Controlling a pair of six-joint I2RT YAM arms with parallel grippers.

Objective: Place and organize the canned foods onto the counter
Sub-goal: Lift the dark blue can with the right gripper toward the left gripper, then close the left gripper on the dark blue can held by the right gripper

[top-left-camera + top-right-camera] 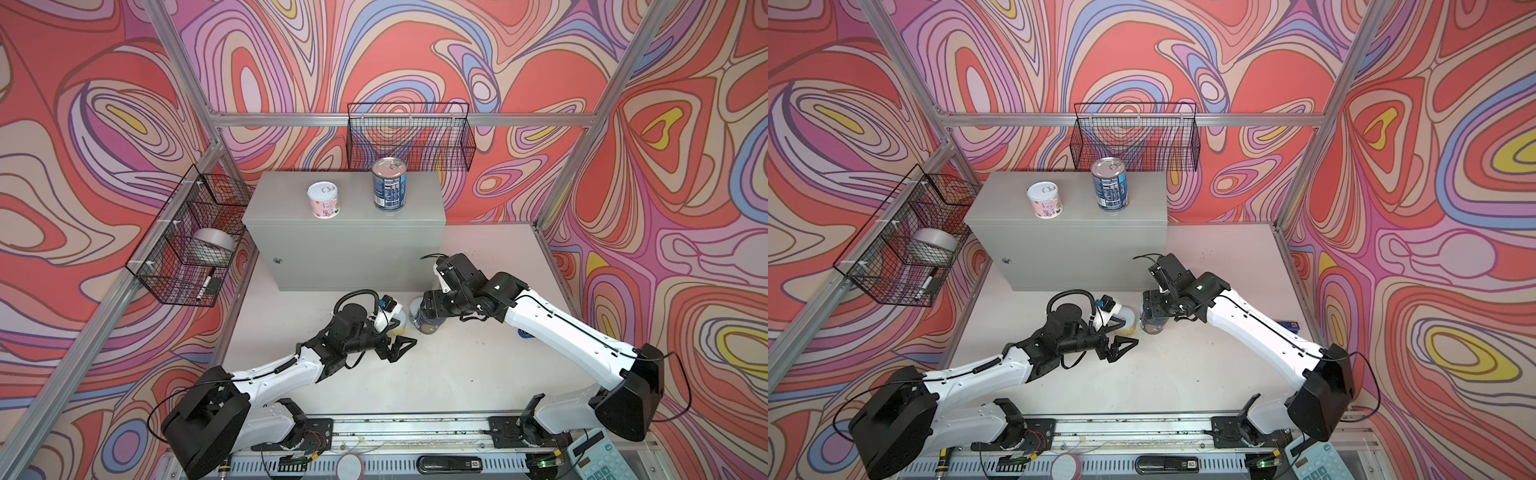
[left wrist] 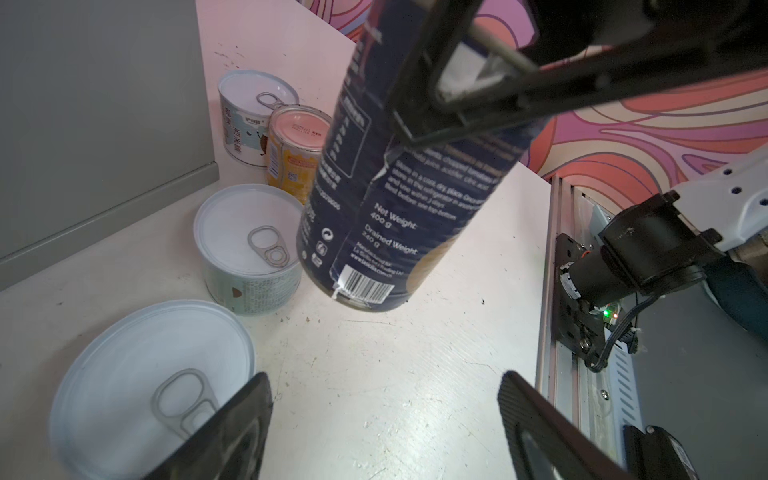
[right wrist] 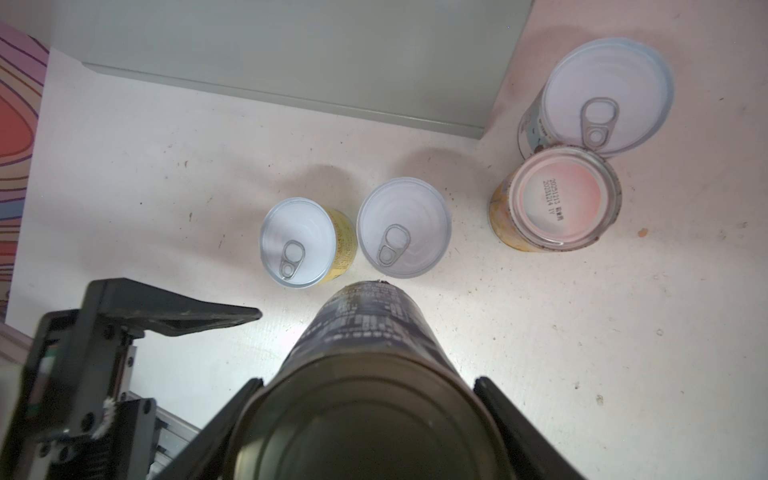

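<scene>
The right gripper (image 3: 365, 415) is clamped around a tall dark blue can (image 3: 361, 332), holding it tilted well above the white tabletop (image 1: 436, 374), a little out from the front of the grey counter (image 1: 345, 245). The left gripper (image 1: 399, 347) hangs beside it with its jaws spread and nothing between them.

On the counter top stand two cans, well apart: a short pink can (image 1: 324, 200) toward the front edge, left of middle, and a second tall blue can (image 1: 389, 185) right of middle.

Down on the tabletop, along the counter's front, sit a yellow can (image 3: 309, 243) and a white can (image 3: 404, 226) side by side. By the counter's front right corner an orange can (image 3: 555, 199), standing base up, touches a pale-blue can (image 3: 598, 95).
</scene>
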